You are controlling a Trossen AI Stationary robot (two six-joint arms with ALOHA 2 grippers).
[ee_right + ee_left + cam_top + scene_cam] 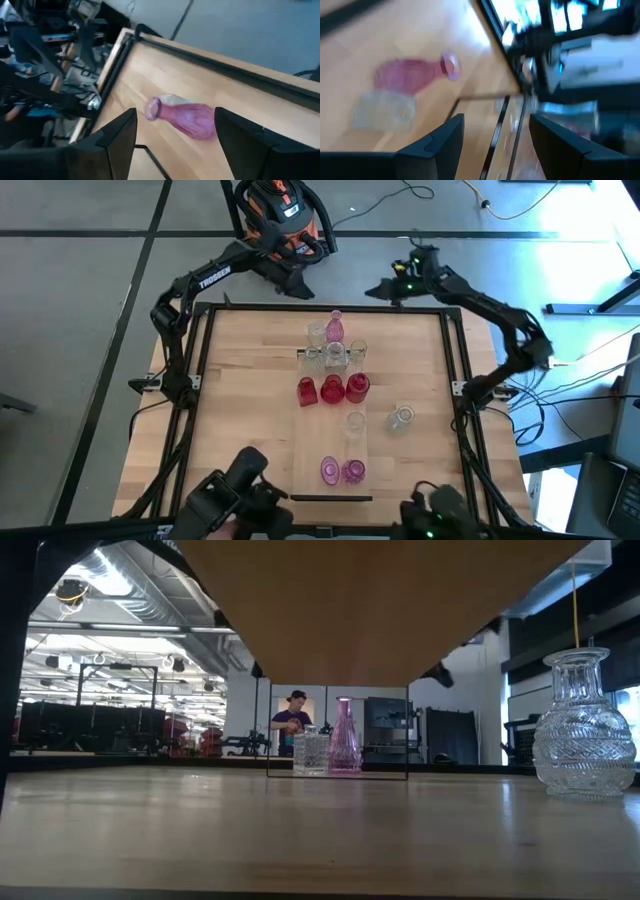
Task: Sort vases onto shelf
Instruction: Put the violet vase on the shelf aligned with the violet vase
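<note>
A tall pink vase (pixel 335 328) and a clear vase (pixel 317 332) stand on the table just beyond the far end of the shelf (pixel 320 435). On the shelf stand clear vases (pixel 335 356), three red vases (pixel 332 390) and two pink vases (pixel 341 471). One clear vase (pixel 401 418) stands on the table to the shelf's right. My left gripper (pixel 495 150) hovers open past the table's far edge, left of the tall pink vase (pixel 412 75). My right gripper (pixel 175 145) hovers open at the far edge, right of that vase (pixel 185 119).
The table's black frame (pixel 240 70) runs along the far edge between my grippers and the vases. A vacuum cleaner (pixel 280 220) stands on the floor behind the left arm. A person (pixel 292 720) shows far off in the room.
</note>
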